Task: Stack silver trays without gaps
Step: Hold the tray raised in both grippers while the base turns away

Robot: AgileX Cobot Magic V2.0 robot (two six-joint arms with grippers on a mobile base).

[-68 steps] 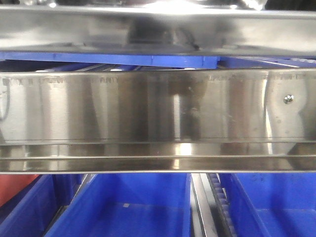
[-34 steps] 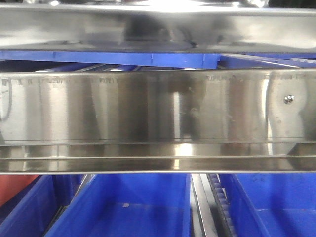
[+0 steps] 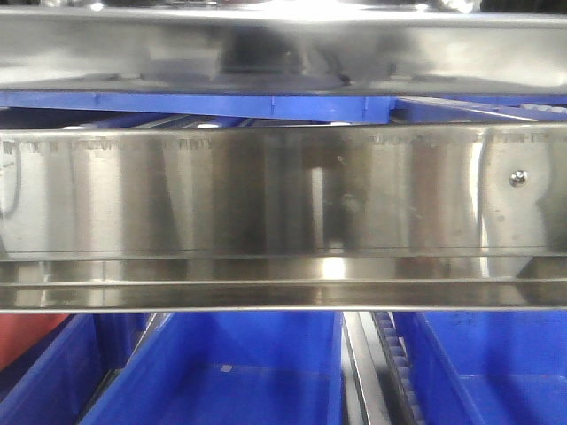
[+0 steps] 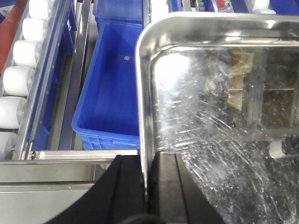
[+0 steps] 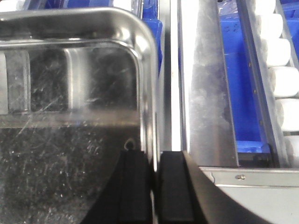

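Observation:
A shiny silver tray (image 4: pixel 219 93) with rounded corners hangs between my two grippers over the blue bins. In the left wrist view my left gripper (image 4: pixel 145 175) is shut on its left rim, one black finger (image 4: pixel 126 186) outside and the other inside. My right gripper (image 5: pixel 153 172) is shut on the tray's (image 5: pixel 70 93) right rim in the same way. From the front the tray (image 3: pixel 283 49) fills the top of the view as a wide steel band. I can make out only this one tray.
A long steel shelf panel (image 3: pixel 283 190) with a screw (image 3: pixel 518 178) crosses the front view. Open blue bins (image 3: pixel 230 372) sit below it, and another blue bin (image 4: pixel 110 93) lies left of the tray. White rollers (image 4: pixel 18 79) line the left side and more rollers (image 5: pixel 285 79) the right.
The tray's band has crept slightly upward in the front view. The shelf panel and bins have not moved.

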